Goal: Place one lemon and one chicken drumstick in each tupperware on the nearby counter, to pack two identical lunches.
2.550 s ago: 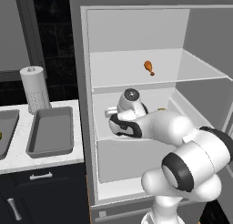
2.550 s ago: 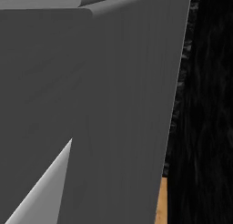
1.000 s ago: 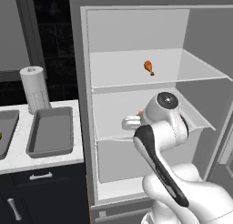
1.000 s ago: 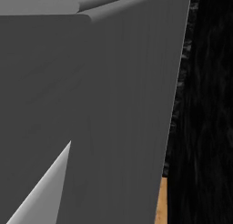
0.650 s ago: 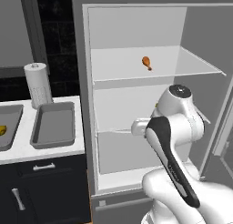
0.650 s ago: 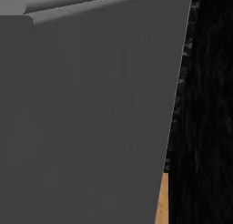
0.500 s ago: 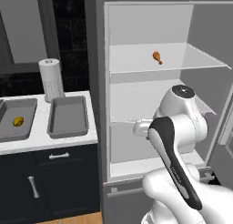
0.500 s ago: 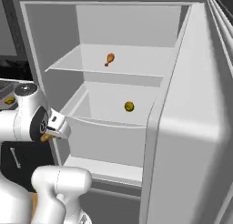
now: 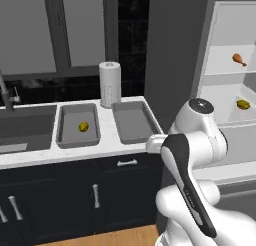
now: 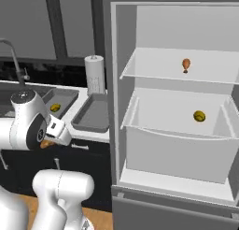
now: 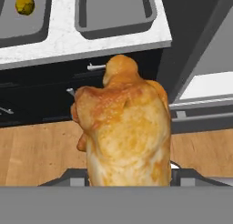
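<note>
Driving left brought the counter point(image 9: 110, 140) into view; my pincer point(image 11: 127, 175) pinches a drumstick point(image 11: 123, 127), golden, lumpy, glossy-skinned.

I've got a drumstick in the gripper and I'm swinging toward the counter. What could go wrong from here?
1. The chicken drumstick in the gripper hangs over the wooden floor, below the counter edge; a slip drops it there.
2. Rising toward the trays, the hand could clip the counter edge or a cabinet handle.
3. The left tupperware holds a lemon, the right tupperware nothing; track pairings so both lunches match.
</note>
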Tool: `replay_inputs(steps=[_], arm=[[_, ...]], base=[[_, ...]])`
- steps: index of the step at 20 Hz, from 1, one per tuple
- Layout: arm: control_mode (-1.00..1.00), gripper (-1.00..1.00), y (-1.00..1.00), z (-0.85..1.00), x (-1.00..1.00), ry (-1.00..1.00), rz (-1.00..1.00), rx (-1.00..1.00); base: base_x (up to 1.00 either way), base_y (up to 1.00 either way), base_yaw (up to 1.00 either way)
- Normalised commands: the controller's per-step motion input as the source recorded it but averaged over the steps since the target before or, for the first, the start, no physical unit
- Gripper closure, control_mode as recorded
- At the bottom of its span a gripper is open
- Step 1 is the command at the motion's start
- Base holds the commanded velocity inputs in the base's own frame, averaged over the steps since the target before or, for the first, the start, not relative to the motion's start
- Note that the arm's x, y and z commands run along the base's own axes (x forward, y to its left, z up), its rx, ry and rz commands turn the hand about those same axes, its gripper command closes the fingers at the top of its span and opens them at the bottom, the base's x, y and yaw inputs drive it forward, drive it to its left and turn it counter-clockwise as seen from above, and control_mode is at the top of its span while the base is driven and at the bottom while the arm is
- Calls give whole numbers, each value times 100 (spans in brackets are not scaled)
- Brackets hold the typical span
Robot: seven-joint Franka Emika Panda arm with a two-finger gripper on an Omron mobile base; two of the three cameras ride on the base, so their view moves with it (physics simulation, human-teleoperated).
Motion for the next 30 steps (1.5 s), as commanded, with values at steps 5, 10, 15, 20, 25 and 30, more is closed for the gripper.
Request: replay_inputs(steps=[5, 10, 15, 20, 25, 30], arm=[[100, 100, 0, 0, 0, 0, 0, 0], [100, 100, 0, 0, 0, 0, 0, 0], [100, 100, 0, 0, 0, 0, 0, 0], [100, 100, 0, 0, 0, 0, 0, 0], [100, 100, 0, 0, 0, 0, 0, 0], [100, 100, 0, 0, 0, 0, 0, 0]], base=[[62, 69, -7], [55, 0, -12], [80, 1, -7], [100, 0, -8], [75, 11, -4], [41, 29, 0]])
